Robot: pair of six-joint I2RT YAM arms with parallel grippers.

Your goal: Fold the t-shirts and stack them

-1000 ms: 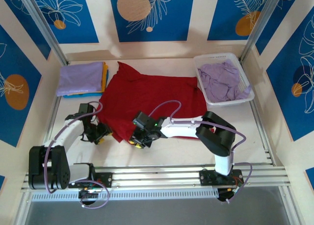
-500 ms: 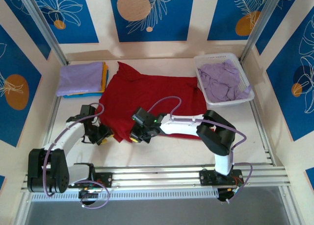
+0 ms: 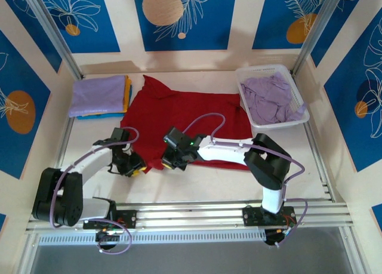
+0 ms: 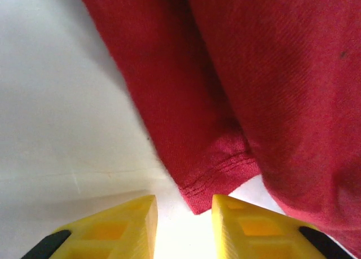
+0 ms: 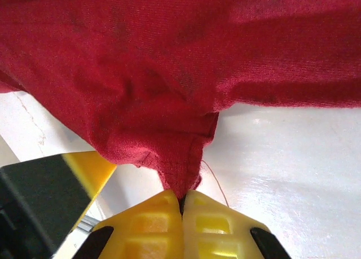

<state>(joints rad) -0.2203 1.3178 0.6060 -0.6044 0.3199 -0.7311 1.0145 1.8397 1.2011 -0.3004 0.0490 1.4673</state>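
Observation:
A dark red t-shirt [image 3: 185,116] lies spread on the middle of the table. My right gripper [image 3: 169,162] is at its near edge, shut on a pinch of the red hem [image 5: 186,168], which rises in a peak out of the closed fingertips [image 5: 182,200]. My left gripper [image 3: 136,166] sits just left of it on the table. Its yellow fingers [image 4: 121,225] stand apart, and the shirt's stitched corner [image 4: 217,177] lies just ahead of the gap [image 4: 184,205], not pinched. Folded t-shirts [image 3: 98,95] are stacked at the back left, lavender on top.
A white lattice basket [image 3: 245,77] at the back right holds crumpled lavender shirts [image 3: 271,98]. Bare white table runs along the near edge in front of the red shirt. The left gripper's yellow finger [image 5: 84,168] shows close beside the right gripper.
My left gripper slid right to the shirt's near-left corner with its jaws narrowing. My right gripper closed on the hem and shifted slightly away from the near edge.

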